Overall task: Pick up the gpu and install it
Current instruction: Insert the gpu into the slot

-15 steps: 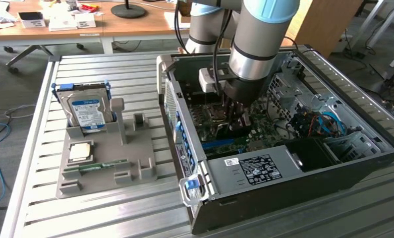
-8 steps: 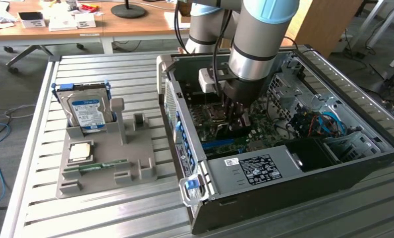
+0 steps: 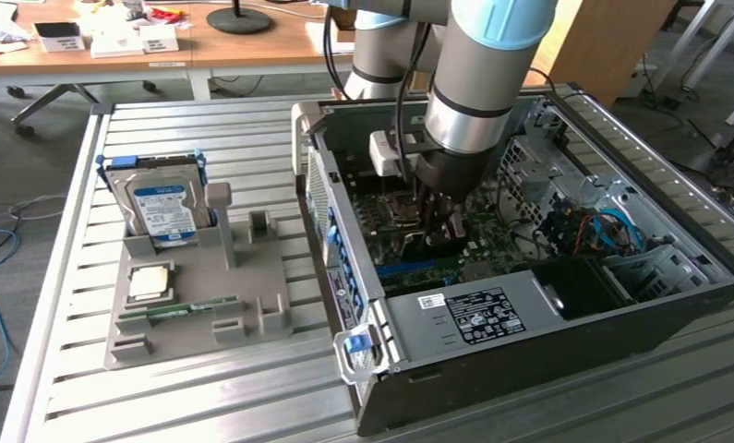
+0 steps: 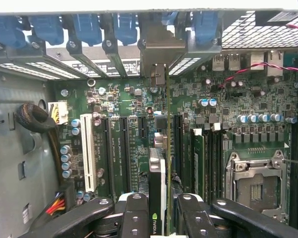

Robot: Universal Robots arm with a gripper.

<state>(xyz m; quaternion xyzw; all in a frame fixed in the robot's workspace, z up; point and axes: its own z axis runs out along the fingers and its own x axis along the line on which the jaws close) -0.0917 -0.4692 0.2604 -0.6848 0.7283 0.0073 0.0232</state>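
Wrist view shows the fingers point(image 4: 134, 216) clamped on the gpu point(image 4: 157, 184), held edge-on over the motherboard point(image 4: 114, 104), long axis parallel to its slots.

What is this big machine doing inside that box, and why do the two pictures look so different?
The big tube is a robot arm. One picture comes from a camera off to the side; the other from a camera on the arm's wrist, looking into an open computer case. The case lies on a metal table. Beside it a grey holder carries a hard drive, a square chip and a thin memory stick. The arm ends in a gripper, like two fingers. It pinches the gpu, a green card with a black cooler, seen edge-on with the motherboard behind it.
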